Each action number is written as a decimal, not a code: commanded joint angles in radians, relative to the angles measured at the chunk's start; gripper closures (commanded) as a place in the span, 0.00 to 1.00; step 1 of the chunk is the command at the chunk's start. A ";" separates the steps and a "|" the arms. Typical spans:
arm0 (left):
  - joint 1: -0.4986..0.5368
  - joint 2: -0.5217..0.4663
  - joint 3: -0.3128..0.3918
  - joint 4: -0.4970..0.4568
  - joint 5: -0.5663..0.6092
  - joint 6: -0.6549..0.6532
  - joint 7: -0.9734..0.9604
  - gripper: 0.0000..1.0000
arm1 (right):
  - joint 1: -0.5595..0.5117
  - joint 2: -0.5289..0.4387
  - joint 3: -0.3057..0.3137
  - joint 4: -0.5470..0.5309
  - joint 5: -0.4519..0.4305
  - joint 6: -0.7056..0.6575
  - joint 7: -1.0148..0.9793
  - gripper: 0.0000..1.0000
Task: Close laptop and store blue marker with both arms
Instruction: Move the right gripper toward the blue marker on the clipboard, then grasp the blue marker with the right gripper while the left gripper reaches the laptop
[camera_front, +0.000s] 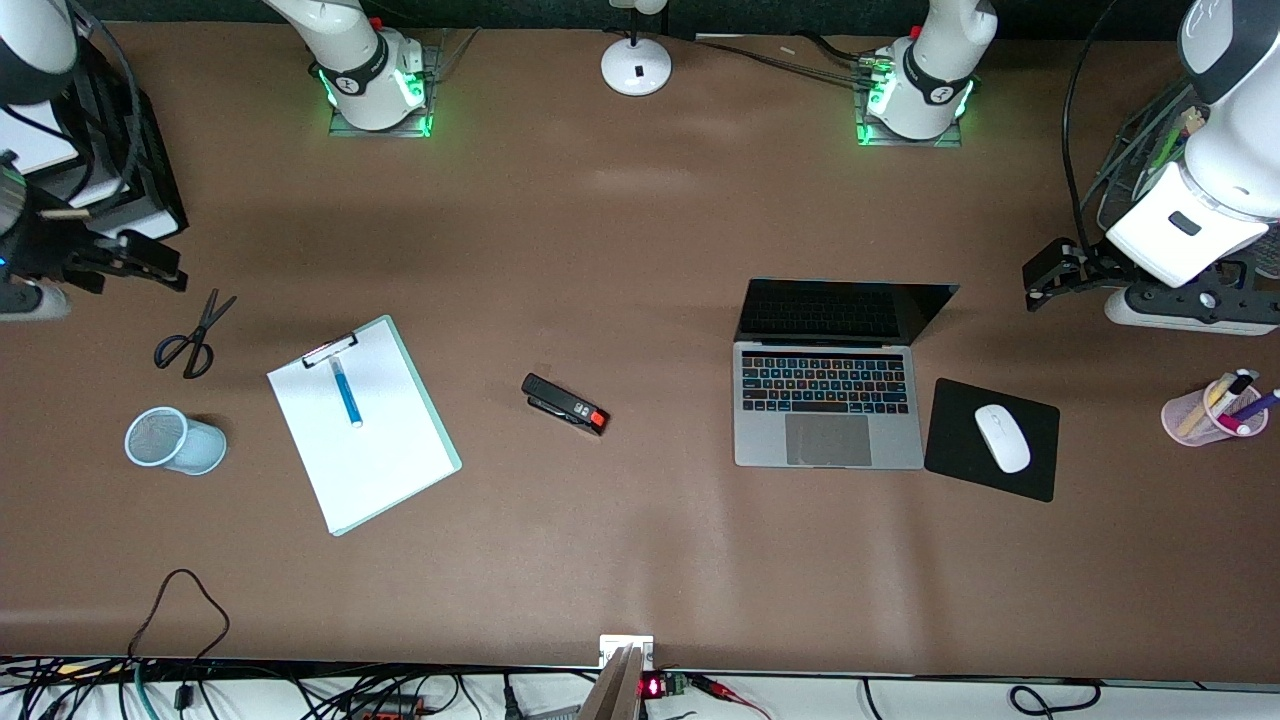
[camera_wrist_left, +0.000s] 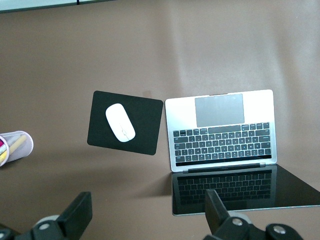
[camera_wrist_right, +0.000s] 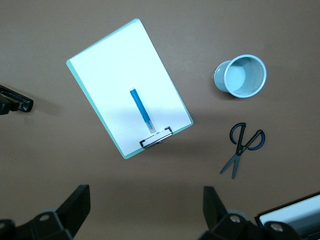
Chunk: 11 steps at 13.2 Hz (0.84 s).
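Observation:
The laptop (camera_front: 828, 400) lies open on the brown table toward the left arm's end, screen up and keys lit; it also shows in the left wrist view (camera_wrist_left: 220, 130). The blue marker (camera_front: 346, 392) lies on the white paper of a clipboard (camera_front: 380, 470) toward the right arm's end, also in the right wrist view (camera_wrist_right: 142, 112). My left gripper (camera_front: 1040, 280) is open and empty, up in the air beside the laptop's screen (camera_wrist_left: 147, 215). My right gripper (camera_front: 160, 268) is open and empty, over the table near the scissors (camera_wrist_right: 145, 210).
A black mouse pad (camera_front: 960, 460) with a white mouse (camera_front: 1002, 437) lies beside the laptop. A pink cup of markers (camera_front: 1212, 410) stands at the left arm's end. A stapler (camera_front: 565, 404), scissors (camera_front: 190, 340) and an upright mesh cup (camera_front: 175, 440) are on the table.

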 joint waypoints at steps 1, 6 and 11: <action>0.003 0.031 -0.003 0.051 0.014 -0.025 0.011 0.00 | -0.003 0.061 0.005 -0.002 0.015 0.041 -0.022 0.00; -0.015 0.091 -0.006 0.054 0.013 -0.036 0.014 0.00 | 0.031 0.179 0.007 -0.031 0.018 0.210 -0.106 0.00; -0.017 0.140 -0.004 0.123 0.016 -0.037 0.012 0.18 | 0.038 0.297 0.007 -0.079 0.018 0.418 -0.266 0.04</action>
